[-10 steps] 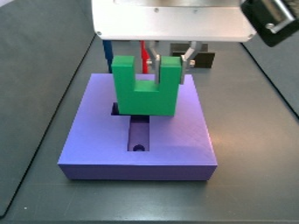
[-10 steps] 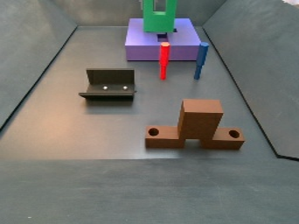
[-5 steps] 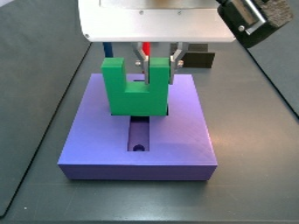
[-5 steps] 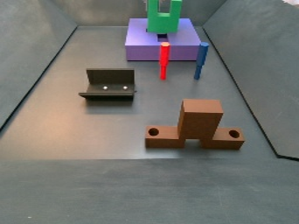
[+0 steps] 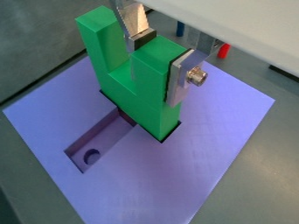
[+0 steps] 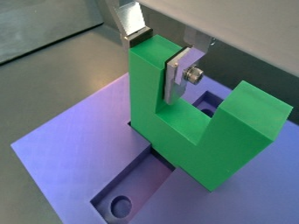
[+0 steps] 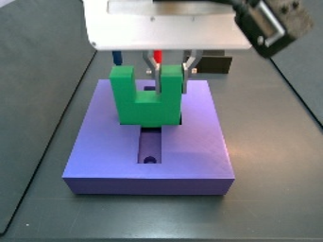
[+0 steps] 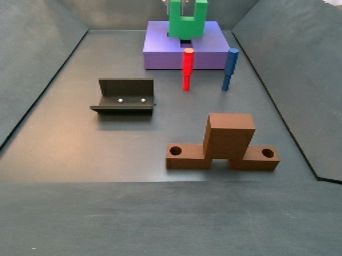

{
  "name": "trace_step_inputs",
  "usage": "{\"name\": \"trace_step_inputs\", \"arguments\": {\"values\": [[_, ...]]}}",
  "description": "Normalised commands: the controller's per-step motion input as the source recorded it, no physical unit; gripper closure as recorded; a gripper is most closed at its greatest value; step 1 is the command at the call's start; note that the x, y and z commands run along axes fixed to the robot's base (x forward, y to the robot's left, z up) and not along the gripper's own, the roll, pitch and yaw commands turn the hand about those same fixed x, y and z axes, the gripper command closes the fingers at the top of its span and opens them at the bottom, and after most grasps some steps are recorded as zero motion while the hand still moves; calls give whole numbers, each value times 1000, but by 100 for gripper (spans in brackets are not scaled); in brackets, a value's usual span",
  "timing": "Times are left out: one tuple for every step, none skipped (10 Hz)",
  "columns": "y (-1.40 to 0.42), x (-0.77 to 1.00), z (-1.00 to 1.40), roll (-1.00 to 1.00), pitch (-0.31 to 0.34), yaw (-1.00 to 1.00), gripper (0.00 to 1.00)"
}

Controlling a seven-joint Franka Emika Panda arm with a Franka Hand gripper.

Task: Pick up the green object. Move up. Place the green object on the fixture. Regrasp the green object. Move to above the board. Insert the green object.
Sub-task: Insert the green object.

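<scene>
The green object (image 5: pixel 122 83) (image 6: pixel 198 131) (image 7: pixel 143 102) (image 8: pixel 183 20) stands upright, its two prongs pointing up. Its base sits in the wide middle of the cutout in the purple board (image 5: pixel 222 144) (image 6: pixel 65 149) (image 7: pixel 190 151) (image 8: pixel 163 52). My gripper (image 5: pixel 160 57) (image 6: pixel 158 54) (image 7: pixel 171 68) comes down from above and is shut on one prong, a silver finger on each side of it. The cutout's narrow arm and a round hole (image 5: pixel 89 157) lie open in front of the piece. The fixture (image 8: pixel 124 97) stands apart on the floor, with nothing on it.
A thin red peg (image 8: pixel 189 70) and a thin blue peg (image 8: pixel 230 68) stand upright beside the board. A brown wooden stand (image 8: pixel 230 143) sits nearer the front in that side view. Dark sloping walls surround the floor.
The green object, held in my gripper, has shifted a little sideways and sunk slightly lower into the board's cutout. Nothing else has moved.
</scene>
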Motion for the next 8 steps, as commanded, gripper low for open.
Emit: {"name": "trace_step_inputs", "arguments": {"values": [[-77, -23, -354, 317, 4, 217, 100], [-17, 37, -534, 189, 50, 49, 100], [0, 183, -817, 27, 67, -51, 100], [0, 117, -969, -17, 11, -160, 100], [0, 63, -906, -33, 0, -149, 100], [0, 0, -57, 0, 0, 0, 100], [0, 0, 0, 11, 0, 0, 100], [0, 0, 0, 0, 0, 0, 100]]}}
